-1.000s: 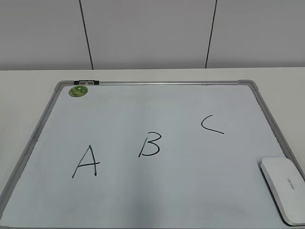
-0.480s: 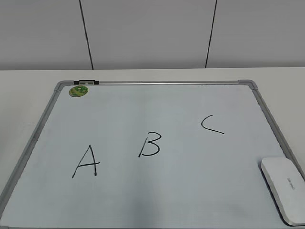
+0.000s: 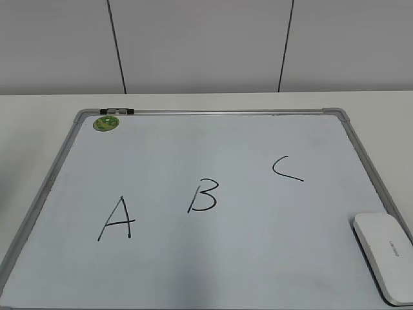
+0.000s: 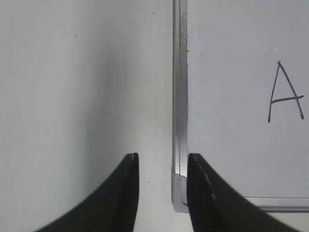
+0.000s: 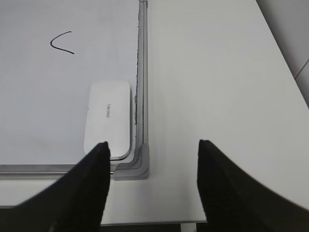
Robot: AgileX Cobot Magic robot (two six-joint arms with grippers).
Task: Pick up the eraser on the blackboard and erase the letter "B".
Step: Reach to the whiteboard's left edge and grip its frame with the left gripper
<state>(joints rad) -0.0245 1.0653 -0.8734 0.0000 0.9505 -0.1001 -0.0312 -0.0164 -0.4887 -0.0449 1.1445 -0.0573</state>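
The blackboard (image 3: 213, 112), a white board in a grey frame, lies flat on the table. The letter "B" (image 3: 203, 196) is drawn in black near its middle. A flat white box (image 3: 384, 255) lies at the board's near right corner and shows in the right wrist view (image 5: 107, 118). My right gripper (image 5: 153, 147) is open and empty, above the table just right of that corner (image 5: 137, 162). My left gripper (image 4: 162, 158) is open and empty over the board's near left corner (image 4: 179, 145). Neither gripper shows in the exterior view.
A black "A" (image 3: 116, 219) sits left of the "B" and also shows in the left wrist view (image 4: 286, 94). A black "C" (image 3: 286, 168) is to the right. The round green eraser (image 3: 106, 123) sits at the far left corner. The table's front edge (image 5: 159, 223) is close.
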